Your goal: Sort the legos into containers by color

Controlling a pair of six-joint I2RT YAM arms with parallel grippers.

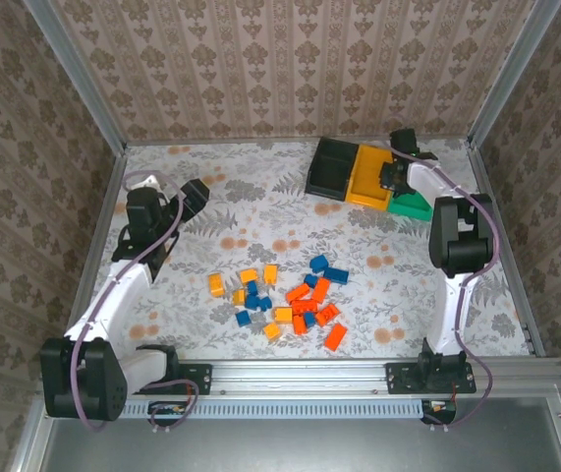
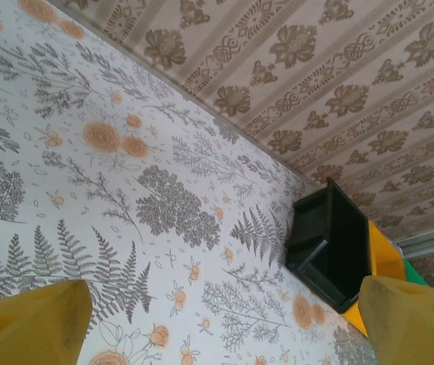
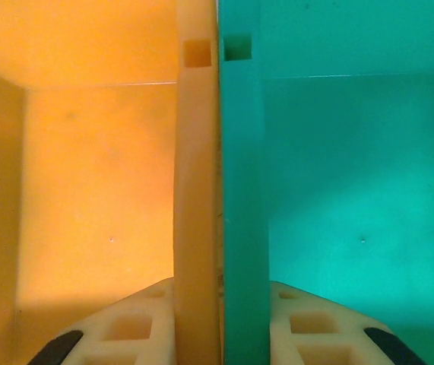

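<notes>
Pale fingers (image 3: 125,331) of the right pincer (image 3: 220,331) stand one on each side of the joined walls of the yellow-orange bin (image 3: 95,190) and the green bin (image 3: 353,190), clamped tight on the containers (image 1: 366,179). The left pincer (image 2: 220,327) is wide open and holds nothing. The legos (image 1: 298,293), perhaps twenty, lie on the table (image 1: 211,226) between both pincers, nearer the arm bases.

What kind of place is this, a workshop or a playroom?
Probably a robot test booth, not a home: two robot arms are bolted to a metal rail at the near edge of the table, wallpapered panels box it in, and Lego bricks and three joined bins are set out like an exercise.
</notes>
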